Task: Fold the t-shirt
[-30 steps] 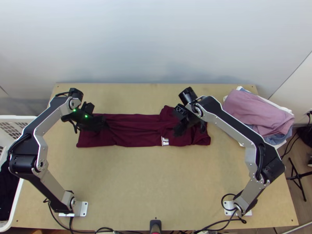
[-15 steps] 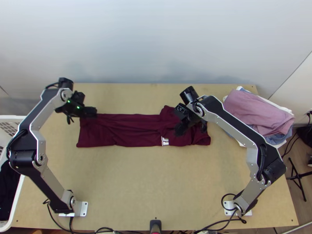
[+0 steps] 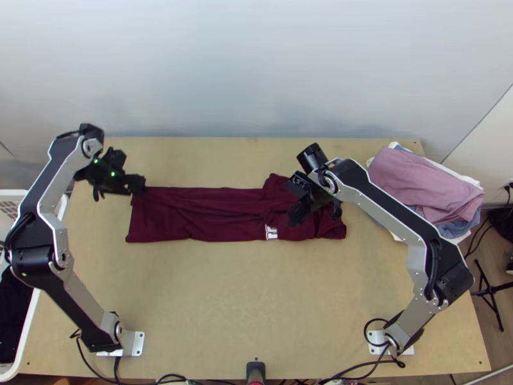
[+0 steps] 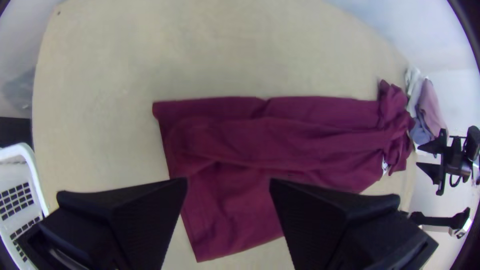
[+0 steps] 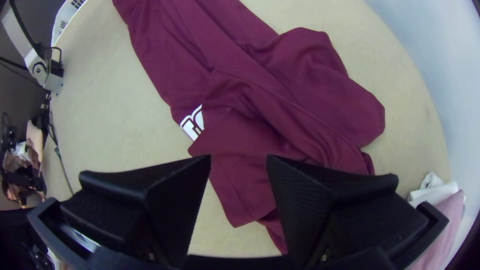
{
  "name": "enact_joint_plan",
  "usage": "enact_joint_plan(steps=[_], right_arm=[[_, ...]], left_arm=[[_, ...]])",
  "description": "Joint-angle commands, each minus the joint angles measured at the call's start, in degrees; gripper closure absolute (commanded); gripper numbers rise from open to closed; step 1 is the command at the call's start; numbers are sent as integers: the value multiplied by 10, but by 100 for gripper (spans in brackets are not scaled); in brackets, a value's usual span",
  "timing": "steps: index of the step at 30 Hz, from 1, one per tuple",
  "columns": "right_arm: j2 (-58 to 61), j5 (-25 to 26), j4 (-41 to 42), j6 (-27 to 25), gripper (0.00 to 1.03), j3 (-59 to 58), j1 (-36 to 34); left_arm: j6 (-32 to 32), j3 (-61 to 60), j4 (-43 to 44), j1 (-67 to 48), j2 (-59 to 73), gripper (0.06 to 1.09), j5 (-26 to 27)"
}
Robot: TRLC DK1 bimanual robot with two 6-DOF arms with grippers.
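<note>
A dark maroon cotton t-shirt (image 3: 205,221) lies as a long, narrow strip across the middle of the light wooden table (image 3: 256,289), folded lengthwise; the end toward the left arm is fairly flat and square, while the end toward the right arm is bunched, with a rounded lobe of cloth jutting past the strip's far edge and a small white print (image 5: 192,122) at its near edge. The likeliest trouble is in that bunched end; if it is folded over as it lies, the loose lobe and ridges could make a thick, crooked packet. The right gripper (image 5: 239,156), black and wide-fingered, is over this rumpled part with its fingers spread, gripping nothing; closing there might catch just the top layer, which would peel it off the ones beneath. The left gripper (image 4: 228,181), of the same black build, is near the strip's far corner at the flat end, its fingers also apart and bare of cloth; a pinch placed too far outside the edge could miss altogether, and a one-sided pull could skew the strip. Farther out, a pile of pink, blue and white clothes (image 3: 423,189) sits at the table's far right; a wide swing of the right arm might knock it; a white plastic basket (image 4: 33,165) stands by the left edge.
</note>
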Motion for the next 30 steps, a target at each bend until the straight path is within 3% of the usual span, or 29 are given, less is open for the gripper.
enact_joint_plan(steps=[1,14,30], right_arm=[[-3,0,0,0,49,-5,1],[-5,0,0,0,49,-6,8],[-1,0,18,2,49,-26,13]], left_arm=[[17,-86,-33,41,-13,27,49],[7,-144,44,97,11,27,55],[-27,-146,48,96,27,27,106]])
